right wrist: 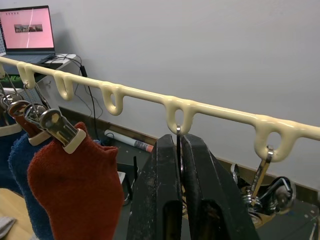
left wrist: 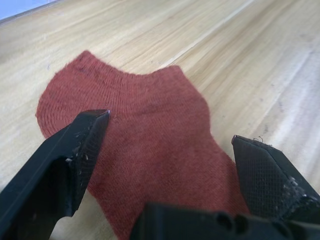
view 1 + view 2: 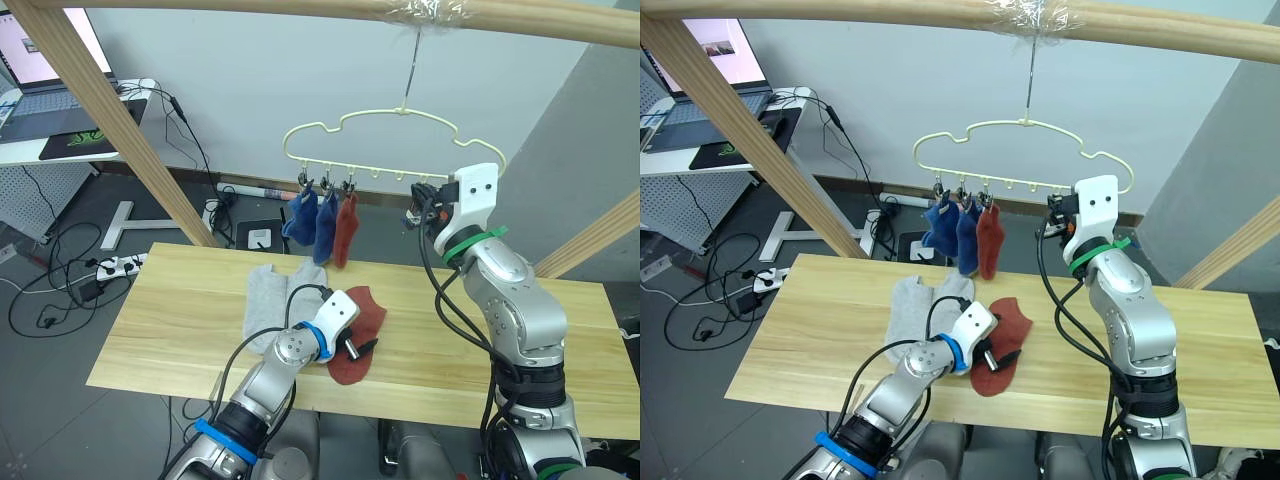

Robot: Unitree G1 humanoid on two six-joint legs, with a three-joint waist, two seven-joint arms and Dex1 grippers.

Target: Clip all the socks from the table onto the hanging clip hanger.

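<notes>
- Hovering low in the lower middle of the left eye view, the left gripper is spreading its black fingers wide over the rust red sock lying flat on the table; nothing is being held between them.
- Lying limp, that sock is looking soft, light and floppy; I judge it will be bunching under a pinch, so taking it at the ribbed cuff edge seems the surest hold.
- Resting just beside it, toward the middle left of the frame, two light grey socks are overlapping on the planks.
- Reaching up at the right of the frame, the right gripper is pressing its fingers together around a metal clip hanging from a loop of the clip hanger.
- Hanging at upper centre, two blue socks and one rust red hung sock are dangling from clips at the hanger's left end.
</notes>
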